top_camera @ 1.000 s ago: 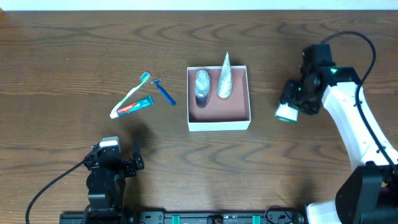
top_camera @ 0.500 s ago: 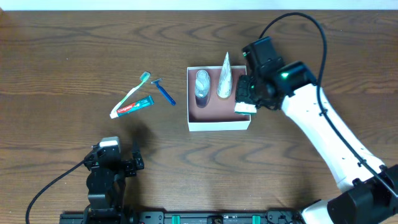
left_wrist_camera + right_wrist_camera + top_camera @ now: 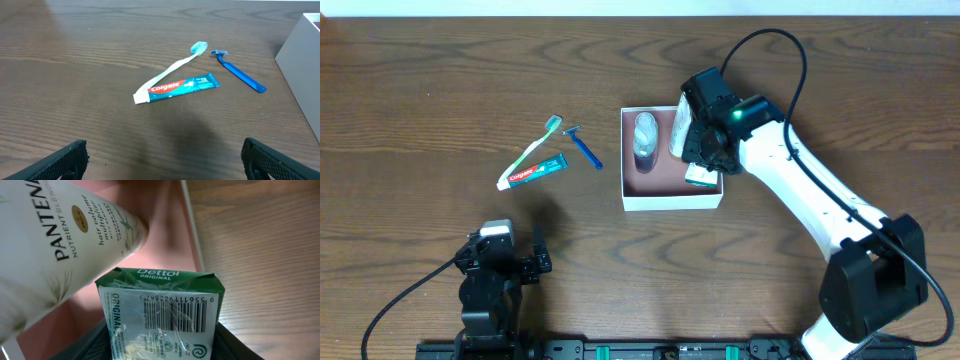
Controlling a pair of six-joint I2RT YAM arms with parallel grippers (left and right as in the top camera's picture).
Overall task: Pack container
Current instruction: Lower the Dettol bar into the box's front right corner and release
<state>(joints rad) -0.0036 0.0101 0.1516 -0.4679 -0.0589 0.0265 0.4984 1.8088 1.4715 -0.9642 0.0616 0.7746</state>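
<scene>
While the right gripper [image 3: 702, 165] hangs over the right side of the container [image 3: 670, 202], its two fingers are clamped on a green Dettol soap bar [image 3: 162, 310], barcode face towards the wrist camera. The bar sits low over the pinkish floor, just inside the right wall; whether it touches the floor cannot be told.

Immediately beside the gripper, on its left, a white Pantene tube [image 3: 55, 245] lies inside the container, nearly touching the soap. One step further left, also inside, lies a small clear bottle [image 3: 646, 137].

Beyond the container's left wall, well apart from the gripper, three items lie on the wooden table [image 3: 420, 80]: a blue razor [image 3: 239, 77] nearest the container, then a Colgate toothpaste tube [image 3: 177, 87] with a pale green toothbrush [image 3: 172, 67] resting against its far end.

Farthest from the right gripper, the left gripper [image 3: 165, 155] sits parked near the front edge, fingers wide apart and holding nothing.

Packing looks roughly half done: two items are in, the soap is about to be released, and the razor, toothpaste and toothbrush likely remain.
</scene>
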